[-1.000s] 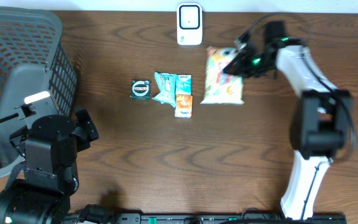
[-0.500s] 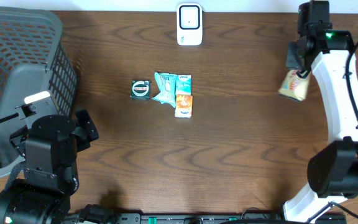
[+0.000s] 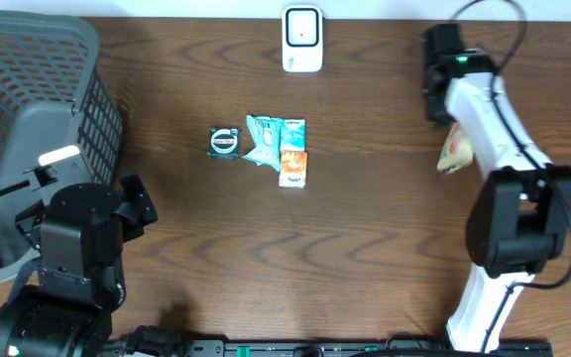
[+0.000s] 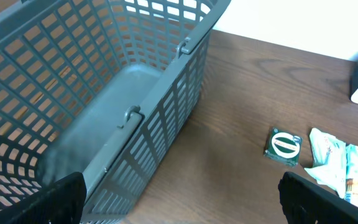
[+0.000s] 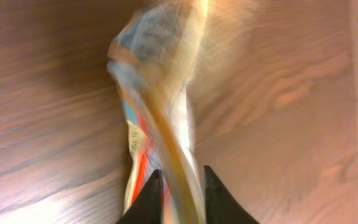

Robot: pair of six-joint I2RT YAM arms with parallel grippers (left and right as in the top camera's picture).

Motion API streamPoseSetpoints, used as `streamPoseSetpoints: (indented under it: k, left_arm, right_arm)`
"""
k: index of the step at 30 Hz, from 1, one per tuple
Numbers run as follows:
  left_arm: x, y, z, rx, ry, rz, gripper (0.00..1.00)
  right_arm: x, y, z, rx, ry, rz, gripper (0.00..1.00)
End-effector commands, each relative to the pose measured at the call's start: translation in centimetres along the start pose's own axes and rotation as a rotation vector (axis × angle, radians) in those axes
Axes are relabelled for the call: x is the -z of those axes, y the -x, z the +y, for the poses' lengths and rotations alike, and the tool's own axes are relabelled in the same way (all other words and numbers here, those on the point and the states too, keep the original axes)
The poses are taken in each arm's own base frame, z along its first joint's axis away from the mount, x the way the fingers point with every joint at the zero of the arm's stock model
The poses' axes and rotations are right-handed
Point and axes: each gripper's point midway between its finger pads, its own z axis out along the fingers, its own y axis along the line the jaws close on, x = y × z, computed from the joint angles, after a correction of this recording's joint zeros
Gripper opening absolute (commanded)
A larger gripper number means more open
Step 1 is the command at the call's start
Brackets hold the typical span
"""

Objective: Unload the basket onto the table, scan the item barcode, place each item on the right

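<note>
On the overhead view I took the white scanner, at the far edge of the tabletop, as my reference. The snack bag lay well to the right of the scanner and nearer me, partly hidden under the right arm, which reached up that side. Just below the scanner sat a small cluster: a square green-and-white packet off to its left, a teal packet beside it, and an orange carton almost straight under the scanner. The grey basket stood far left of the scanner, with the left arm below it. From the left wrist I saw the left gripper released, its fingers spread wide with nothing between them, and the basket wall ahead. The green-and-white and teal packets lay towards the scanner, which showed only as a sliver at the right edge. From the right wrist, though the bag was blurred, I saw the right gripper pinched on the bag's edge, with the bag hanging above the wood.
</note>
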Motion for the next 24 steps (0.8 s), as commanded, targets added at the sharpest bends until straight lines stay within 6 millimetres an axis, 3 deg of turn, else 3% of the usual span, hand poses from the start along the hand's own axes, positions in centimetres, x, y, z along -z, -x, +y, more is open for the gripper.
streamPoseSetpoints:
  k: [1, 3, 5, 7, 10, 13, 16, 19, 24]
  left_arm:
    - [0.2, 0.3, 0.2, 0.007, 0.008, -0.009, 0.98]
    - [0.2, 0.3, 0.2, 0.007, 0.009, -0.008, 0.98]
    - [0.2, 0.3, 0.2, 0.007, 0.008, -0.008, 0.98]
    - [0.2, 0.3, 0.2, 0.007, 0.008, -0.009, 0.98]
    - [0.2, 0.3, 0.2, 0.007, 0.009, -0.008, 0.98]
    - [0.2, 0.3, 0.2, 0.007, 0.008, -0.008, 0.98]
    - [0.2, 0.3, 0.2, 0.007, 0.008, -0.008, 0.98]
    - [0.2, 0.3, 0.2, 0.007, 0.009, -0.008, 0.98]
    - [0.2, 0.3, 0.2, 0.007, 0.008, -0.009, 0.98]
  right_arm:
    - [1.1, -0.1, 3.5, 0.056, 0.030, -0.025, 0.33]
    - [2.2, -0.2, 5.8, 0.086, 0.079, -0.047, 0.58]
    - [3.6, -0.2, 8.5, 0.115, 0.147, -0.072, 0.49]
    - [5.2, -0.3, 10.8, 0.142, 0.209, -0.100, 0.48]
    - [7.5, -0.1, 13.6, 0.207, 0.277, -0.146, 0.56]
    - [9.7, 0.7, 14.6, 0.251, 0.299, -0.193, 0.65]
    - [11.5, 1.7, 14.4, 0.262, 0.308, -0.221, 0.75]
    - [12.4, 2.9, 12.6, 0.233, 0.310, -0.217, 0.84]
    - [10.8, 4.5, 8.0, 0.131, 0.371, -0.147, 0.92]
